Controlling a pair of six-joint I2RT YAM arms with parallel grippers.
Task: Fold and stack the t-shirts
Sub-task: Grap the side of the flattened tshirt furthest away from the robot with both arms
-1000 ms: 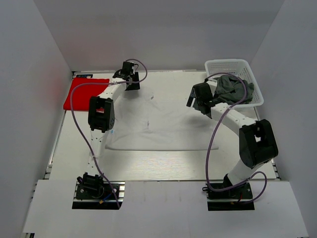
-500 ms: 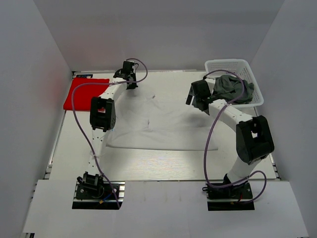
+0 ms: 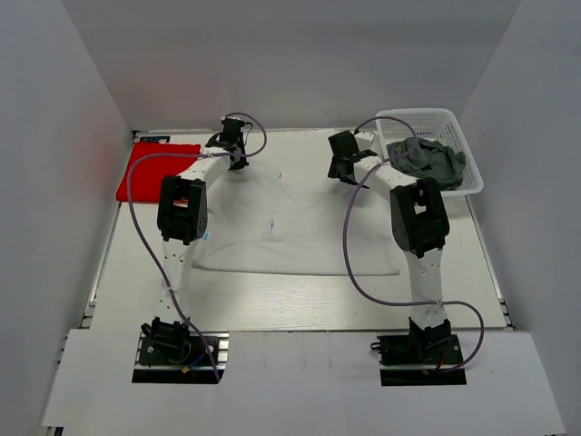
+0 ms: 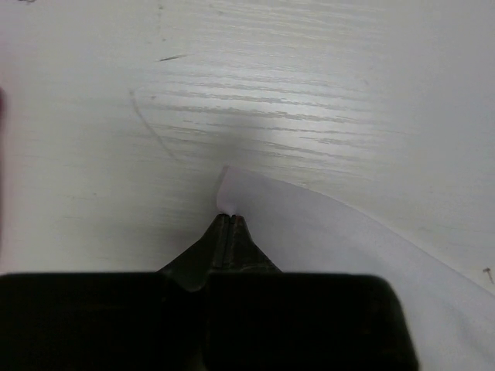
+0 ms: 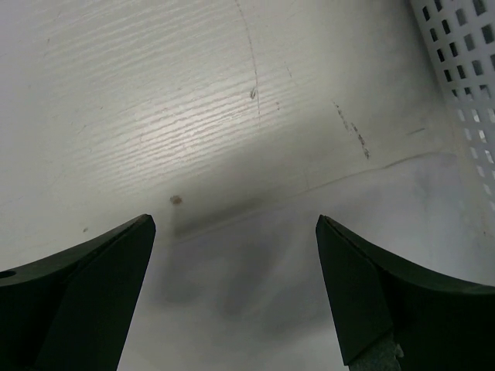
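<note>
A white t-shirt (image 3: 300, 227) lies spread flat in the middle of the table. My left gripper (image 3: 238, 162) is at its far left corner, shut on it; in the left wrist view the jaws (image 4: 230, 218) pinch the tip of the white cloth (image 4: 332, 247). My right gripper (image 3: 341, 173) hovers open over the shirt's far right edge, with the white cloth (image 5: 255, 309) below its spread fingers (image 5: 234, 224) and nothing between them. A red t-shirt (image 3: 156, 169) lies folded at the far left. A dark grey t-shirt (image 3: 432, 162) sits crumpled in the basket.
The white lattice basket (image 3: 413, 115) stands at the far right corner, its wall (image 5: 464, 69) close to the right gripper. White walls enclose the table on three sides. Purple cables loop off both arms.
My left gripper has closed on the white shirt's far left corner. My right arm has swung from beside the basket toward the back and left, over the shirt's far right edge.
</note>
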